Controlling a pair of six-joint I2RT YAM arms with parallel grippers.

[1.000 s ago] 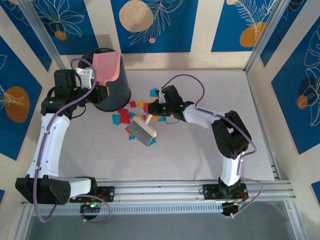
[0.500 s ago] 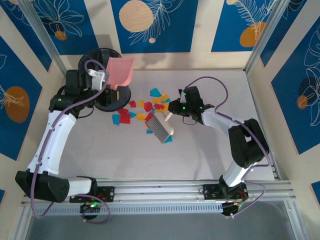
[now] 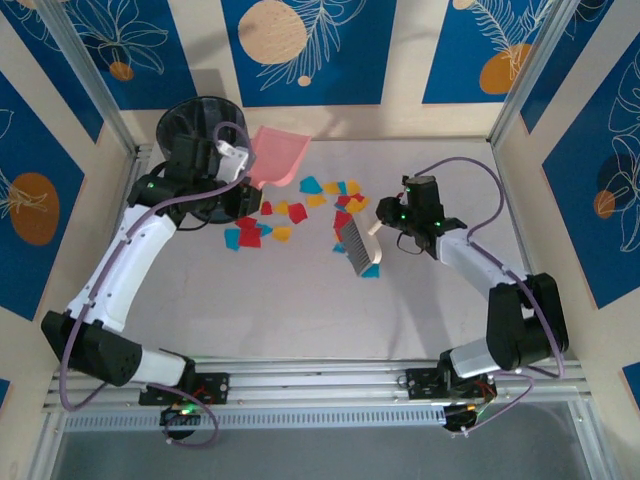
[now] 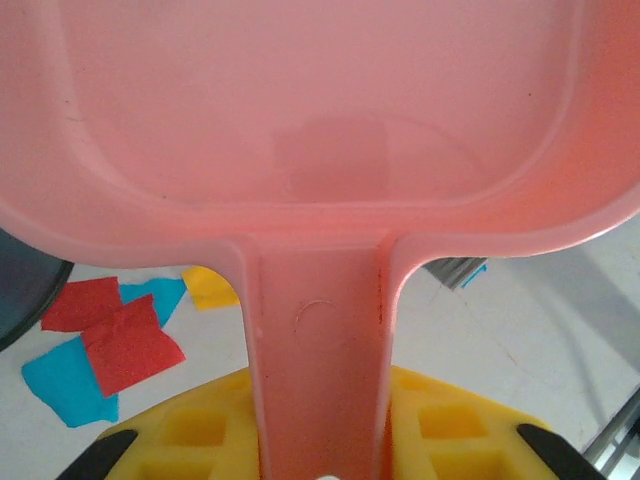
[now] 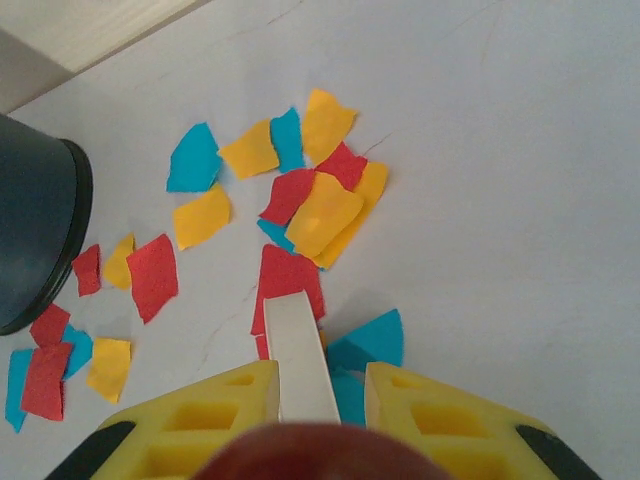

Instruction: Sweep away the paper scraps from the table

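Right gripper (image 3: 386, 222) clamps the brush (image 3: 357, 245); paper scraps (image 3: 296, 212) band runs leftward from it (left gripper (image 3: 238, 166) clamps dustpan (image 3: 282, 158)).

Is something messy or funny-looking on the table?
Yes. Small torn red, yellow and blue paper scraps lie scattered loose on the white table, between the round black bin and the grey-bristled hand brush.

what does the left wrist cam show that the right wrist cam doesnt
Left wrist: the pink dustpan up close, its scoop empty and its handle clamped in the left gripper. Right wrist: the brush handle in the right gripper, pointing at the main cluster of paper scraps. Both: red, yellow and cyan scraps on the white table, and the edge of the dark bin.
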